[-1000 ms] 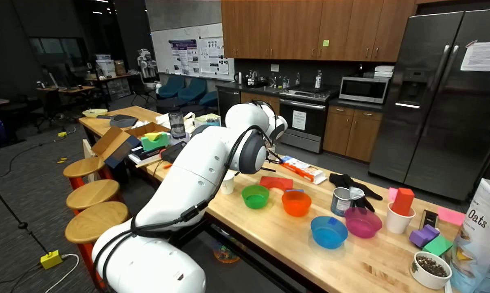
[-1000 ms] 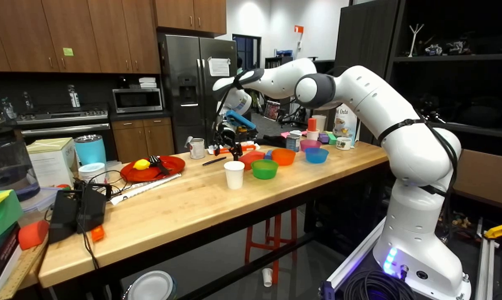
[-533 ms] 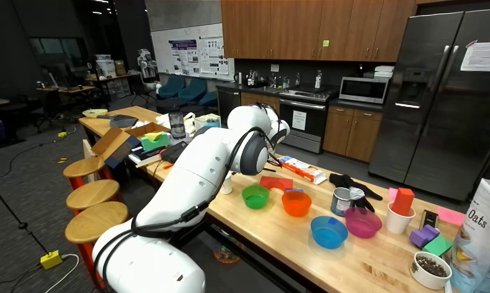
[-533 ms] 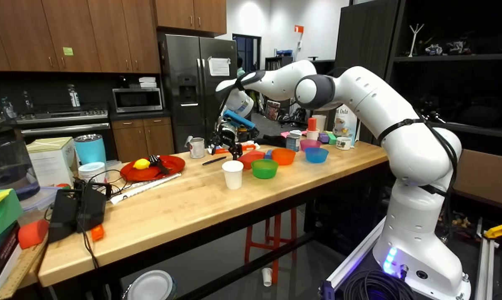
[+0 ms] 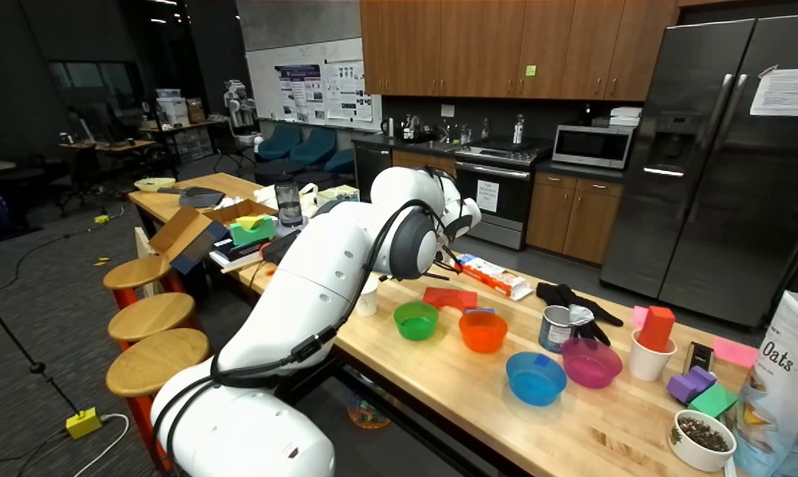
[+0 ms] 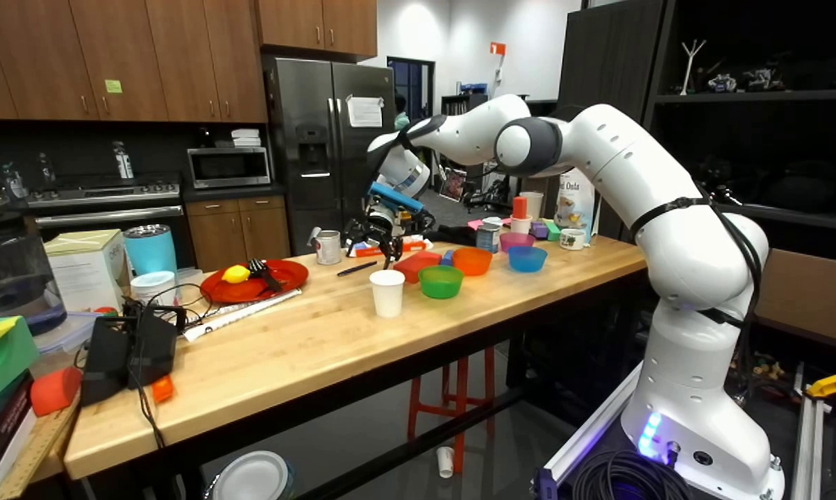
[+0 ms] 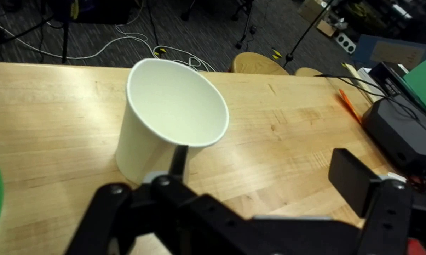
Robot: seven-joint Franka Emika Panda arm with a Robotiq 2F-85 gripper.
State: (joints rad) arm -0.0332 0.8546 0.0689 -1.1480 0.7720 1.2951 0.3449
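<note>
A plain white paper cup [image 7: 137,148] stands upright on the wooden table, seen from above in the wrist view with nothing visible inside. My gripper [image 7: 264,170] is open, with bare tabletop showing between its widely parted fingers. The left finger overlaps the cup's near side just under the rim; I cannot tell if it touches. The right finger is well clear of the cup. In an exterior view the gripper [image 6: 375,251] hangs low right behind the cup [image 6: 387,295]. In another exterior view the arm hides the gripper, and the cup [image 5: 367,299] shows beside the forearm.
Green bowl [image 6: 441,281], red arch block [image 6: 418,264] and orange bowl [image 6: 471,261] stand close by the cup. Blue bowl [image 5: 536,379] and pink bowl [image 5: 591,363] lie farther along. A pen [image 6: 357,269], red plate [image 6: 258,279] and black device [image 7: 404,134] are on the opposite side.
The arm's wrist has shifted slightly right in both exterior views, tilting the gripper a little. The cup has slid slightly to the left in both. The gripper stays open.
</note>
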